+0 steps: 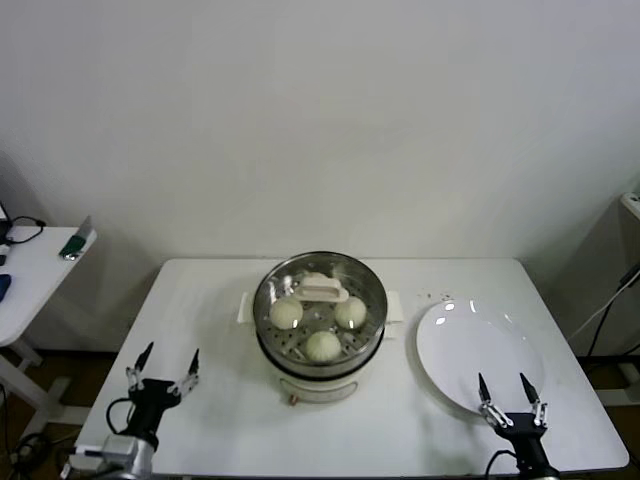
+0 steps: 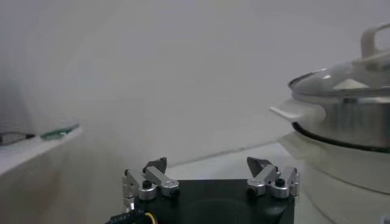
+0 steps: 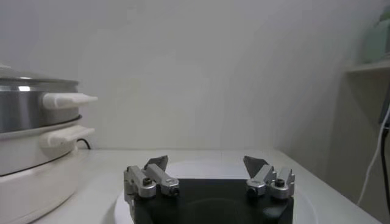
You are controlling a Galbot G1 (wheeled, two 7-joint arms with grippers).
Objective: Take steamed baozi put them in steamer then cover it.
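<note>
From my head view I look down through the clear cover [image 1: 320, 292] at four steamed baozi [image 1: 322, 345] inside the steamer [image 1: 320, 375]; my wrist views catch only the pot's side, the lid seated on the steel rim and the cream handles sticking out. The steamer stands mid-surface [image 1: 200, 300], well ahead of and between my arms. My left end effector [image 1: 163, 368] hovers by the near left corner, fingers spread, holding nothing. My right end effector [image 1: 510, 397] is likewise spread and empty, over the near edge of the bare white plate [image 1: 480, 345].
</note>
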